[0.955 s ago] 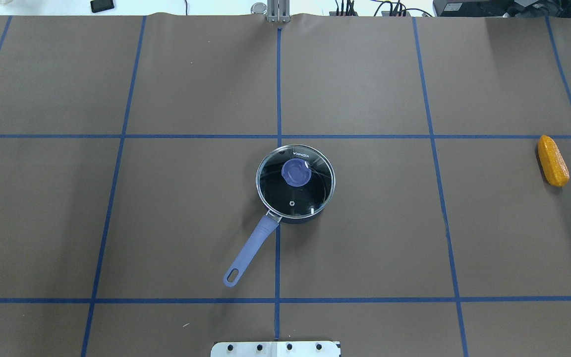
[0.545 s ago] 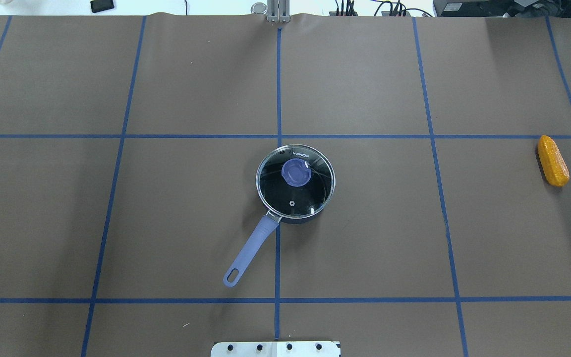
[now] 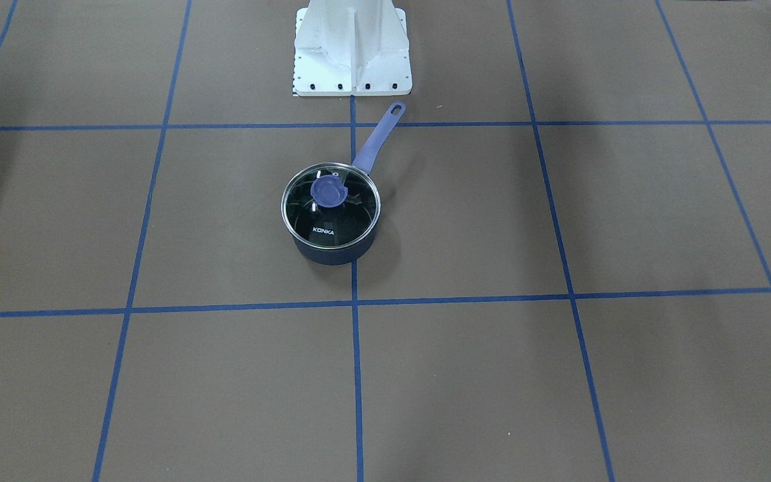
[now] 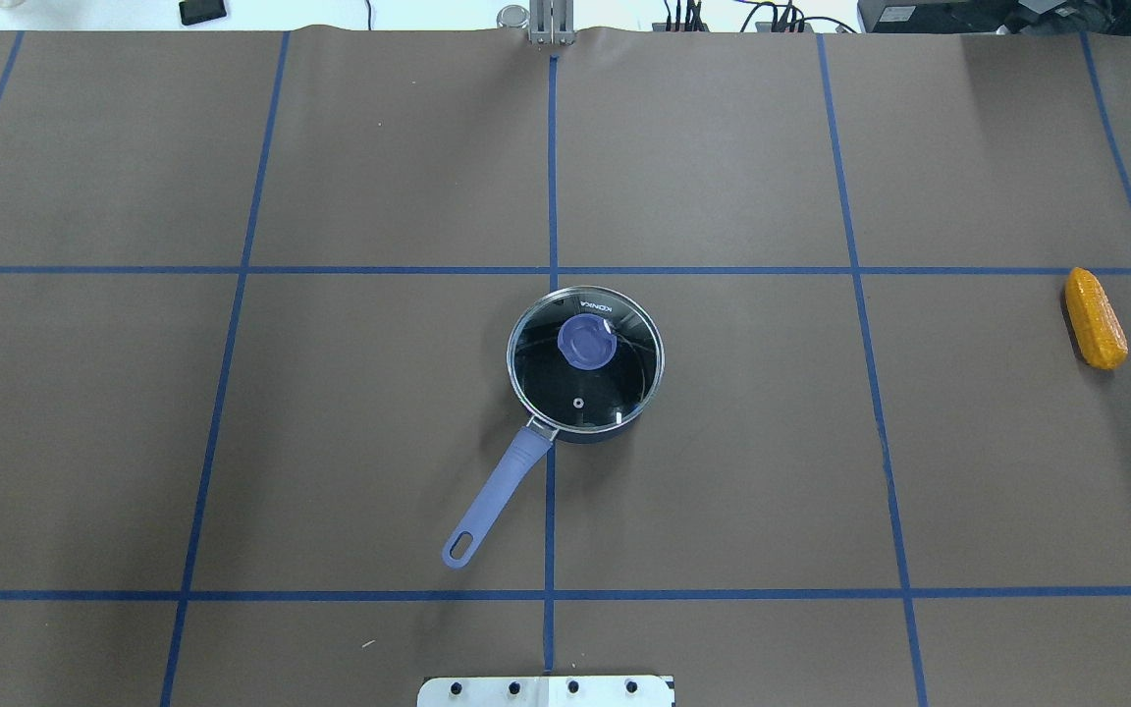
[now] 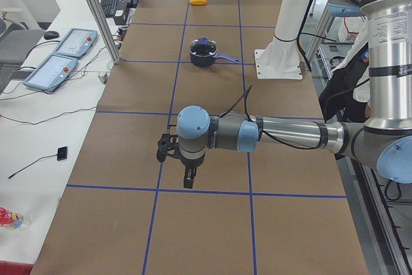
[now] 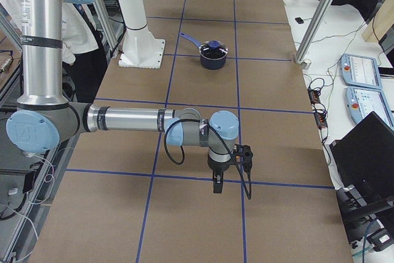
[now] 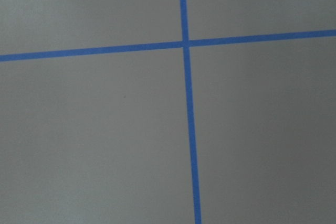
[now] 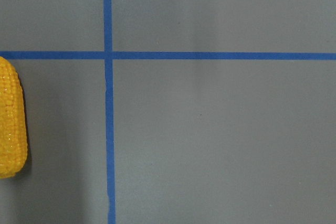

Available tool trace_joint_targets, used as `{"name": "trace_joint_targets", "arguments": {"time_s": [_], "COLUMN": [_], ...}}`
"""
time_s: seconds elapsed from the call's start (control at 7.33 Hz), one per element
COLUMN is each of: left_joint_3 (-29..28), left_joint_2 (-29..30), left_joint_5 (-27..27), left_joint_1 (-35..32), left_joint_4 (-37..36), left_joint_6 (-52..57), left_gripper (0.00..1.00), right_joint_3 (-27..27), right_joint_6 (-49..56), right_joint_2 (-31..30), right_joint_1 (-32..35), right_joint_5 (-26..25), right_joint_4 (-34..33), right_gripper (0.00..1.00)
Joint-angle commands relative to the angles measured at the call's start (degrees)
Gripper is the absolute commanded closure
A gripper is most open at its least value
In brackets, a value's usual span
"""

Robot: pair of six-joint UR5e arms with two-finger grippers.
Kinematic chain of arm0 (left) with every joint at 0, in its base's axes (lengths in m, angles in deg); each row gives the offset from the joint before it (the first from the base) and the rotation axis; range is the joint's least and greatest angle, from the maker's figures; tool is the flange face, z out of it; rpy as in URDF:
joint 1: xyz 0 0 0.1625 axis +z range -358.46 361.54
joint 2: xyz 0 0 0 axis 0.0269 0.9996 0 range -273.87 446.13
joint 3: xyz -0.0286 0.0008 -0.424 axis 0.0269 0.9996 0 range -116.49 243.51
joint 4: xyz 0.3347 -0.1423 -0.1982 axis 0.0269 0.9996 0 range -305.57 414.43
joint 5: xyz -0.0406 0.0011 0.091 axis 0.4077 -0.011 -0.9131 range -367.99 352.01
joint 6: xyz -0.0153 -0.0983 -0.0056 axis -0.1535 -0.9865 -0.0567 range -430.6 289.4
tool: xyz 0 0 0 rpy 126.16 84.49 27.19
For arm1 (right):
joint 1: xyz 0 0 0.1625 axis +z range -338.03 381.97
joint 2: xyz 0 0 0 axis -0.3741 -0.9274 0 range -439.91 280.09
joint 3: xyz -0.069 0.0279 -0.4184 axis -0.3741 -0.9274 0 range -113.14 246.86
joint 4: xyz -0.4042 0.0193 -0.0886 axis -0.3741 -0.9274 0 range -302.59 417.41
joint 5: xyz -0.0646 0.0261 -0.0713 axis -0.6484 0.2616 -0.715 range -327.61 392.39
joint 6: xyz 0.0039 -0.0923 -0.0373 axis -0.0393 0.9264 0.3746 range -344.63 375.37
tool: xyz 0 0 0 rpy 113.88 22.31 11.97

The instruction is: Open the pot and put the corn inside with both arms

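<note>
The dark navy pot (image 4: 593, 434) stands mid-table with its lavender handle (image 4: 497, 491) pointing towards the robot. The glass lid (image 4: 615, 388) with its purple knob sits on it. The pot also shows in the front view (image 3: 332, 254). The yellow-orange corn (image 4: 1096, 318) lies far to the right on the table, and at the left edge of the right wrist view (image 8: 10, 124). My left gripper (image 5: 187, 181) hangs over bare table far from the pot. My right gripper (image 6: 217, 186) hangs over the table at the other end. I cannot tell whether either is open or shut.
The white base stand (image 3: 352, 47) is at the table's robot side, just behind the pot handle. Blue tape lines cross the brown table cover (image 4: 330, 442). Tablets and cables lie beyond the far edge (image 5: 58, 56).
</note>
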Motion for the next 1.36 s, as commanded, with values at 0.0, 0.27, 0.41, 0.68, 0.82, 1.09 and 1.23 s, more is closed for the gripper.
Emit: {"name": "trace_joint_targets", "arguments": {"time_s": [0.0, 0.27, 0.41, 0.68, 0.82, 1.09, 1.23], "left_joint_3": [4.5, 7.0, 8.0, 9.9, 12.4, 17.9, 18.1], "left_joint_2": [2.8, 2.8, 3.0, 6.1, 7.2, 9.8, 13.3], "left_joint_5": [0.1, 1.1, 3.6, 3.5, 2.5, -5.9, -10.6], "left_joint_1": [0.0, 0.0, 0.1, 3.7, 8.4, 20.2, 27.6], "left_joint_4": [1.4, 2.3, 4.3, 7.1, 7.1, 6.7, 5.4], "left_joint_6": [0.1, 0.6, 0.2, -7.0, -16.6, -35.7, -45.0], "left_gripper": [0.01, 0.01, 0.01, 0.01, 0.01, 0.01, 0.01], "right_joint_3": [0.0, 0.2, 0.3, 1.5, 2.1, 2.3, 2.1], "right_joint_6": [0.1, -0.8, -1.6, -6.9, -8.0, -9.8, -12.4], "right_joint_2": [0.0, 0.3, 0.8, 1.2, 1.4, 1.4, 1.5], "right_joint_1": [0.0, -0.1, -1.1, -4.3, -5.1, -7.2, -8.5], "right_joint_5": [0.0, 0.7, 1.8, 3.7, 3.8, 3.6, 3.0], "right_joint_4": [12.8, 19.7, 19.7, 19.8, 19.8, 19.8, 19.8], "right_gripper": [0.00, 0.00, 0.00, 0.00, 0.00, 0.00, 0.00]}}
